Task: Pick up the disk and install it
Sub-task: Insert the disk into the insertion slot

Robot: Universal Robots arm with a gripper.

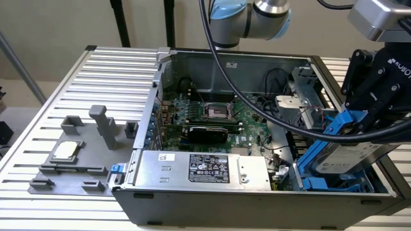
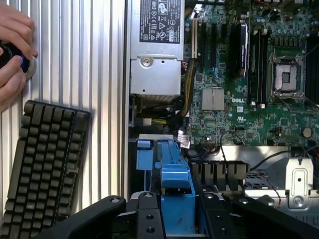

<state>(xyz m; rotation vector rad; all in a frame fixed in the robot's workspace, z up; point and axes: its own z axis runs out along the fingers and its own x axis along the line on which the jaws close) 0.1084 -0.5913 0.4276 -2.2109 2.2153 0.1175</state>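
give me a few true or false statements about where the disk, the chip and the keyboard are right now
1. The gripper holds the disk tilted above the blue bay in the case. True.
2. The small silver chip is seated on the motherboard. False: it lies on the grey fixture outside the case, toward the exterior view's left.
3. A keyboard lies on the slatted table beside the case. True.
4. A cover closes the case. False: it is open, with the motherboard in plain sight.
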